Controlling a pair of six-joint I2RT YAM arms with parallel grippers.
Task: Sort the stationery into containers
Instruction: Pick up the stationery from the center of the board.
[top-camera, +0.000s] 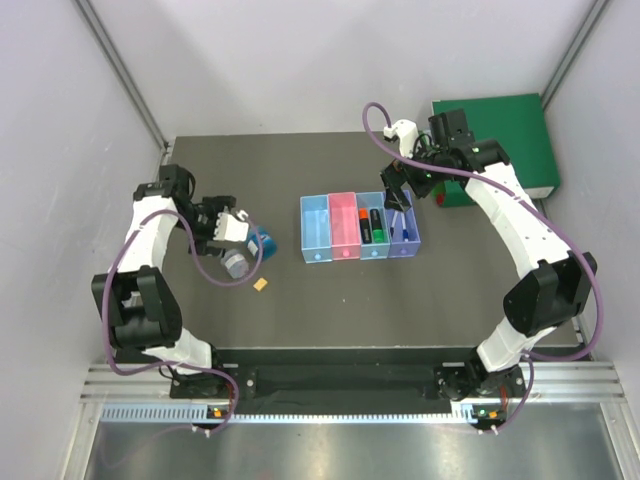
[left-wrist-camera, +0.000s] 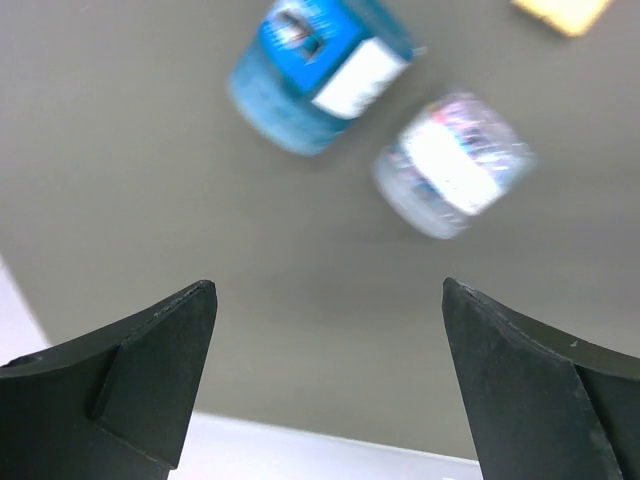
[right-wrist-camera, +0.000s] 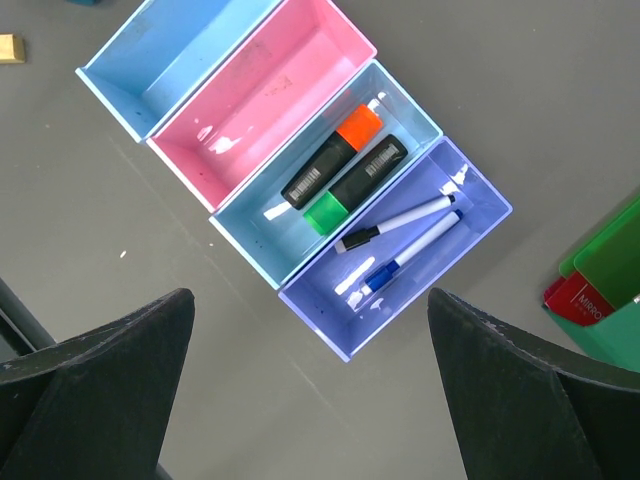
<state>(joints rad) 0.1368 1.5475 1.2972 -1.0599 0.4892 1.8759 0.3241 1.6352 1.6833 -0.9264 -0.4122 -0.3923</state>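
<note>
The containers (top-camera: 315, 245) are a joined row of four bins in mid-table. The first light blue bin (right-wrist-camera: 170, 55) and the pink bin (right-wrist-camera: 265, 85) hold nothing. Two black highlighters, orange-capped (right-wrist-camera: 330, 160) and green-capped (right-wrist-camera: 355, 185), lie in the second light blue bin. Two white pens, black cap (right-wrist-camera: 395, 222) and blue cap (right-wrist-camera: 410, 255), lie in the purple bin (right-wrist-camera: 330, 320). My right gripper (top-camera: 400, 200) hangs open above that bin's far end. A blue tin (left-wrist-camera: 315, 75), a grey tin (left-wrist-camera: 455, 165) and an orange block (top-camera: 261, 284) lie on the table at left, just ahead of my open left gripper (left-wrist-camera: 328, 288).
A large green binder (top-camera: 500, 140) lies at the back right corner, close behind my right arm. A red-labelled object (right-wrist-camera: 578, 300) sits against its edge. Grey walls close off the left, back and right of the dark table (top-camera: 300, 170).
</note>
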